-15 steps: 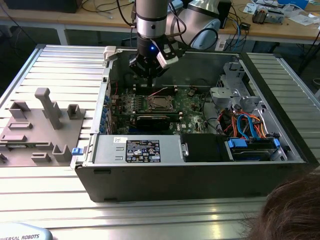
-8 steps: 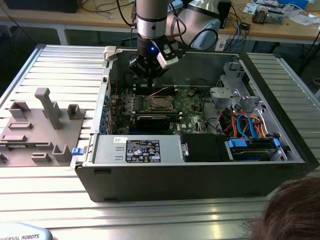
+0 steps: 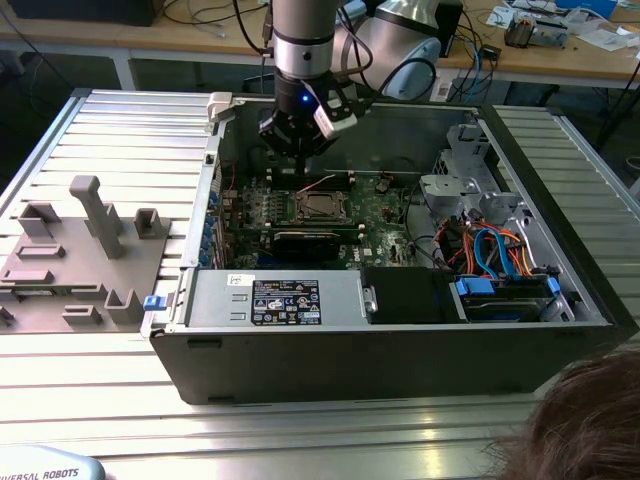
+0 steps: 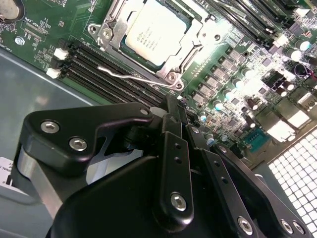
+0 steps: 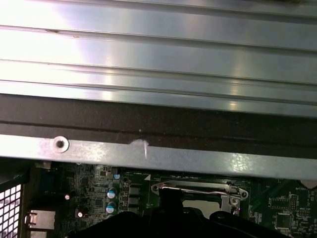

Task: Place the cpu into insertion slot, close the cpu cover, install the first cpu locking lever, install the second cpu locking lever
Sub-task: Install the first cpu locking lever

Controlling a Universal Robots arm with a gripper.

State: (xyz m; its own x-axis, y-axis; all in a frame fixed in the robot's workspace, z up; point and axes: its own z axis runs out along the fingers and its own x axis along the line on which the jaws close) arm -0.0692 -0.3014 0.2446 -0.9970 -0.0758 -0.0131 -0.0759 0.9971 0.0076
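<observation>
The pincer (image 3: 300,150) hung inside the open computer case (image 3: 560,225), just above the green motherboard (image 3: 385,205) at about 12 o'clock from the insertion slot (image 3: 320,207). In the second wrist view its fingers (image 4: 171,124) were drawn together with nothing between them — narrow, empty. The cpu (image 4: 156,30) sat flat in the insertion slot, its silver top exposed. A thin locking lever (image 4: 131,75) stood up at an angle from the slot's corner — out over the black memory slots (image 4: 94,64).
</observation>
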